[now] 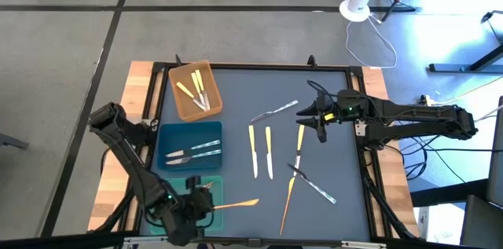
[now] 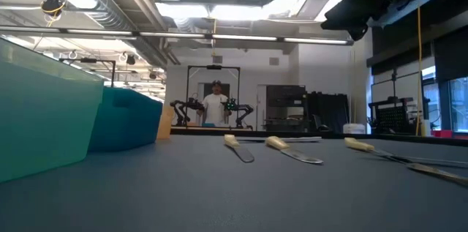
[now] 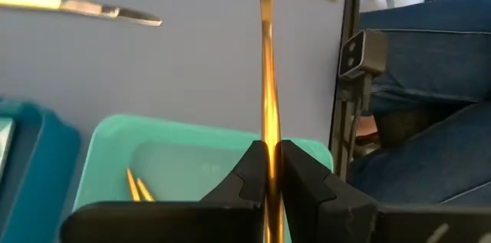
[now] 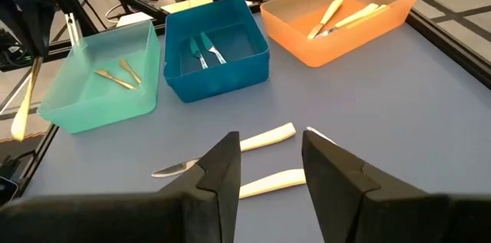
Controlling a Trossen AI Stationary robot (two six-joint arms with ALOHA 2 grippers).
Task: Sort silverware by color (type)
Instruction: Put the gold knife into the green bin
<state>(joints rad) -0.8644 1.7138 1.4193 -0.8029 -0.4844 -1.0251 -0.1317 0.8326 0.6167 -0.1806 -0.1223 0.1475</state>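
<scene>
At lower left of the high view, our left claw [image 1: 198, 202] is clamped on a gold utensil [image 1: 236, 203] over the teal tray [image 1: 218, 216]. It looks light, stiff and slick, so we grip mid-handle. Our right claw [image 1: 321, 127] hangs open at centre right above the silverware [image 1: 269, 153] loose on the table [image 1: 346, 162].

We are in a robotics lab: bare ceiling ducts [image 2: 110, 1] and strip lights [image 2: 241, 11] overhead, equipment racks [image 2: 289, 107] along the far wall, another two-armed robot rig [image 2: 191, 109] there with a person [image 2: 215, 106] standing behind it.
</scene>
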